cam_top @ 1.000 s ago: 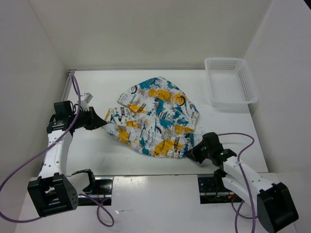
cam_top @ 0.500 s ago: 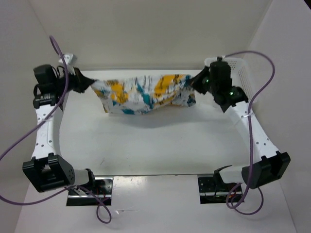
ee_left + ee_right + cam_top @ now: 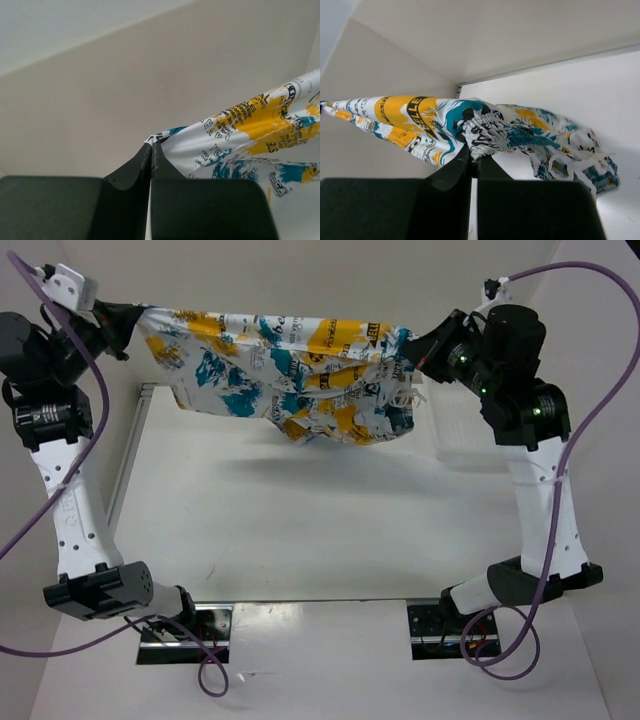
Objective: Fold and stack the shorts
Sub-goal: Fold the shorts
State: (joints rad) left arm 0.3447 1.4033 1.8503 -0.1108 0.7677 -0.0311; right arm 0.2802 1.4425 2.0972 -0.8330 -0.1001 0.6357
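**While two tools pinch its ends, one pair of shorts hangs over the worktop**

Where the left tool meets the cloth, its two black fingers are pressed right together on a corner of the shorts; its wrist view shows the fingertips with no gap and a little white hem poking out between them. The right tool is clamped just as tightly on the opposite end, and in its own view the fingers nip a gathered, elastic-looking edge of the fabric.

Between those two grips there is just the one garment. It is stretched across the far side of the cell, high up near the back wall. Its top edge runs nearly straight from tool to tool, while the rest sags in folds, lowest toward the right. None of it touches the worktop, and its soft shadow lies on the white surface below.

Both arms stand tall, one at each side. One white basket sits at the far right of the worktop, partly hidden behind the right arm and apart from the cloth.
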